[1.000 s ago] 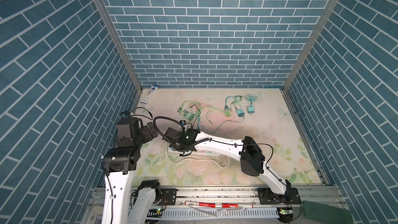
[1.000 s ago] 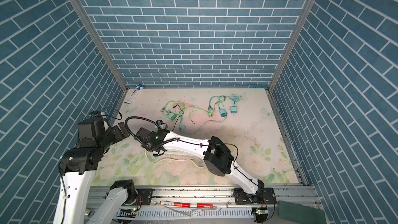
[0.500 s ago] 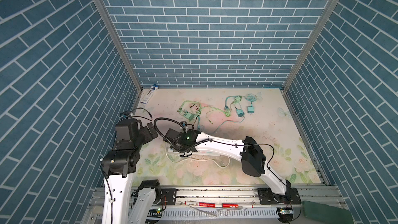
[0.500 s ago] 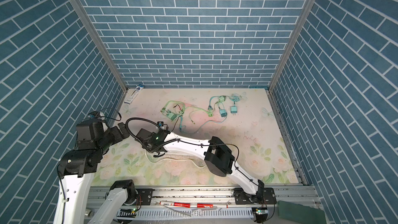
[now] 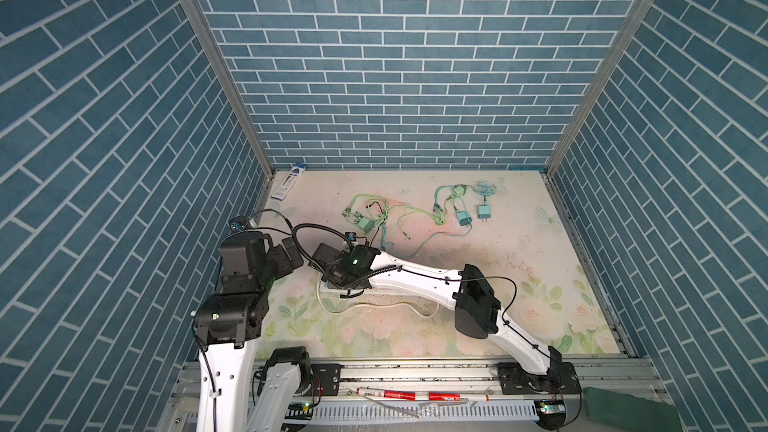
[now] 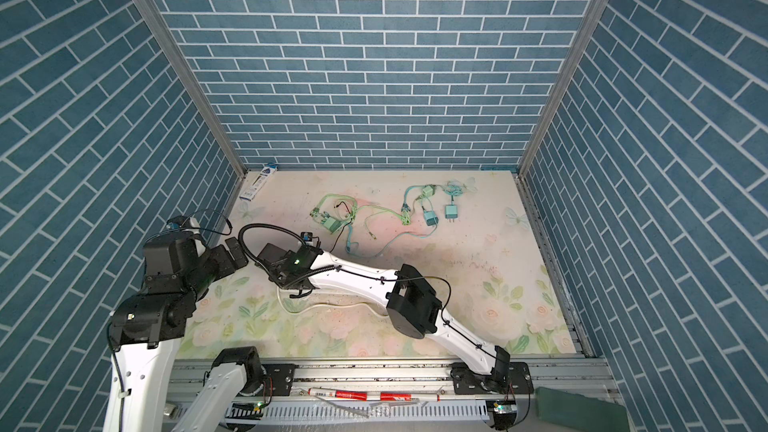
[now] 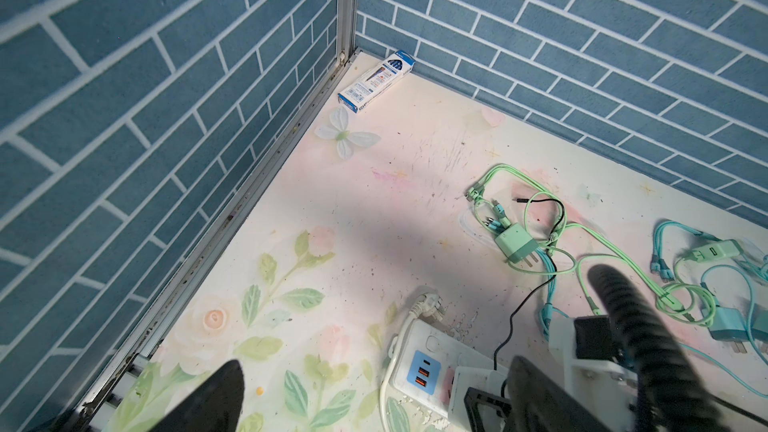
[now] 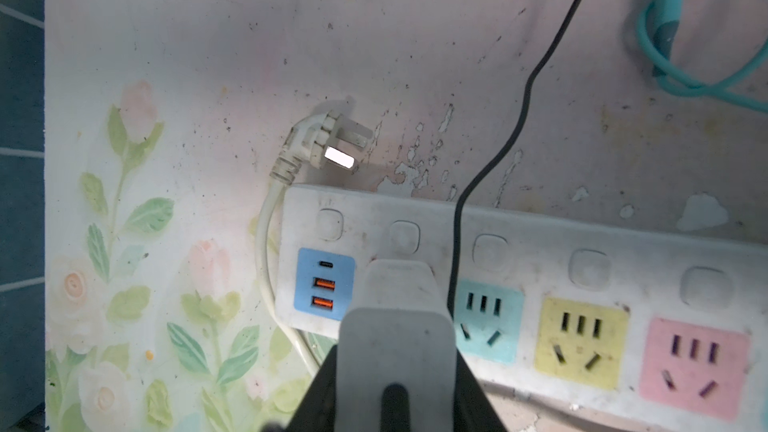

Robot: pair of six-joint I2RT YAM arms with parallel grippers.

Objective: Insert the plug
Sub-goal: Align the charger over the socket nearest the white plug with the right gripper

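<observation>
While the right pincer (image 8: 397, 353) clamps narrowly on the sides of the white plug (image 8: 395, 313), the plug sits over the strip (image 8: 540, 238), between the blue USB panel (image 8: 324, 280) and the teal socket (image 8: 486, 322). Whether its pins are in cannot be told. A black cable (image 8: 519, 118) runs past its side. The left pincer (image 7: 376, 363) hangs wide and empty, just beside that end of the strip.

Counted on the tabletop (image 8: 291, 35):
- one strip
- at least four bare sockets: teal, yellow (image 8: 579, 340), pink and another teal
- three USB ports
- one loose cord plug (image 8: 328, 143)
- four green and teal chargers (image 5: 365, 224), well apart at the back
- one box (image 7: 376, 78) in the corner
</observation>
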